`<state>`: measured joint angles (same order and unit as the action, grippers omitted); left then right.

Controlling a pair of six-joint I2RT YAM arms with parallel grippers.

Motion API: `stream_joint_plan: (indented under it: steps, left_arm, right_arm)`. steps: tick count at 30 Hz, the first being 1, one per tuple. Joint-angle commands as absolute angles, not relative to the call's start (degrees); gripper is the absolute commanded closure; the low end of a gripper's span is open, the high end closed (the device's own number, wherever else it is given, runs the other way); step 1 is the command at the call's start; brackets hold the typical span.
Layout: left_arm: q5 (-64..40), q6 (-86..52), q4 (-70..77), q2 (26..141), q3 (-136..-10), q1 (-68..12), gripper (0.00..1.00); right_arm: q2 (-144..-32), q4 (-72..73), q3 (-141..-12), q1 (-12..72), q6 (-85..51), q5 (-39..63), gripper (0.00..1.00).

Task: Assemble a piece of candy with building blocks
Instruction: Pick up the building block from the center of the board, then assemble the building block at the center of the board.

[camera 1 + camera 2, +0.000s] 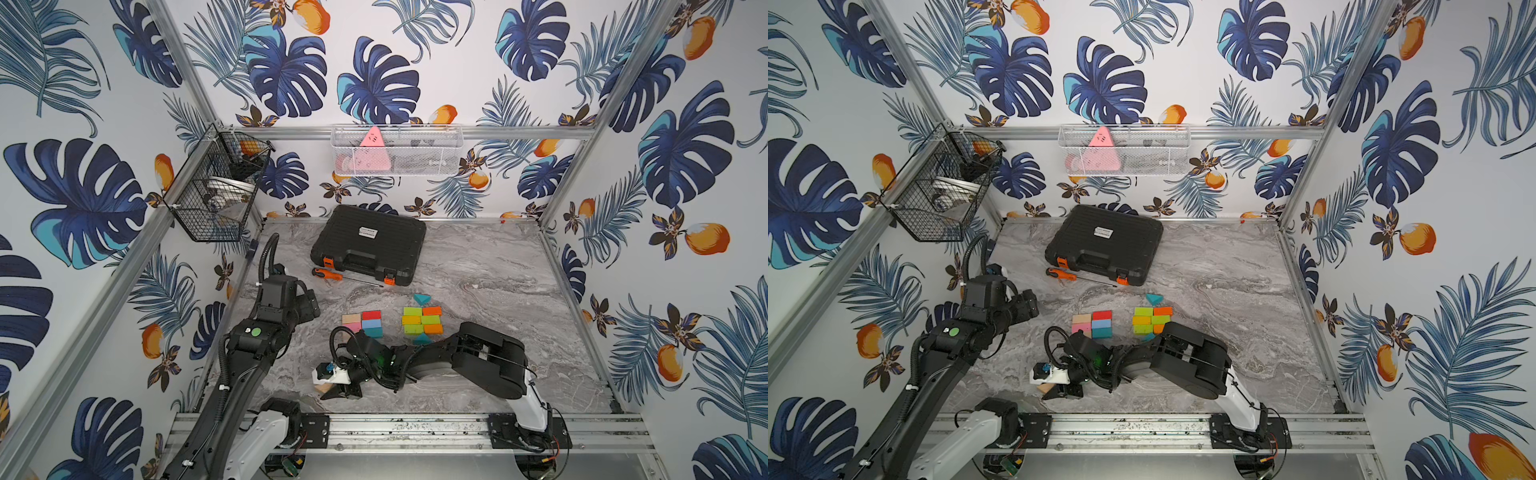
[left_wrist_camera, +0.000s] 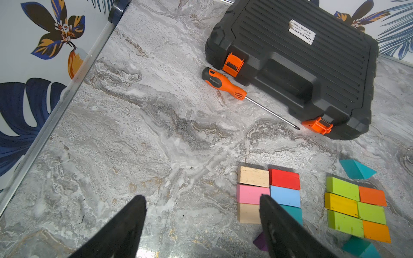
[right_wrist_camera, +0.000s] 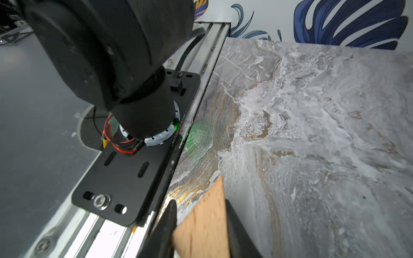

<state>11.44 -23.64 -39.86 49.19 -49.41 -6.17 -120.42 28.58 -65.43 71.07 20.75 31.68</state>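
We see the left gripper wide open and empty above the surface, near its left edge. Close to the front edge, the right gripper clamps a plain wooden wedge, a finger against each side. Mid-surface lie six mixed bricks, then the green, yellow and orange block with teal wedges at its ends.

case rear | screwdriver just before it | blocks nearer, two groups side by side
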Motion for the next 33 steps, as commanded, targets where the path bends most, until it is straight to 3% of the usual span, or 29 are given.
stream_joint_plan:
  steps: [1,11,20,33]
  left_arm:
    - [11.12,-22.59,-38.52,48.99,-49.31,-5.98,0.16]
    - [10.03,-22.45,-38.17,49.1,-49.22,-5.1,0.16]
    - [8.19,-22.57,-37.6,49.72,-49.13,-3.78,0.16]
    - [7.34,-22.36,-37.47,49.75,-49.0,-3.52,0.16]
  right_arm:
    - [-117.43,31.86,-63.24,69.04,19.72,32.8,0.8]
    - [-111.62,25.12,-63.0,55.48,22.23,38.22,0.8]
    - [-115.57,14.74,-72.56,43.32,26.99,43.75,0.79]
    - [-129.71,-2.49,-91.35,39.56,32.84,47.38,0.76]
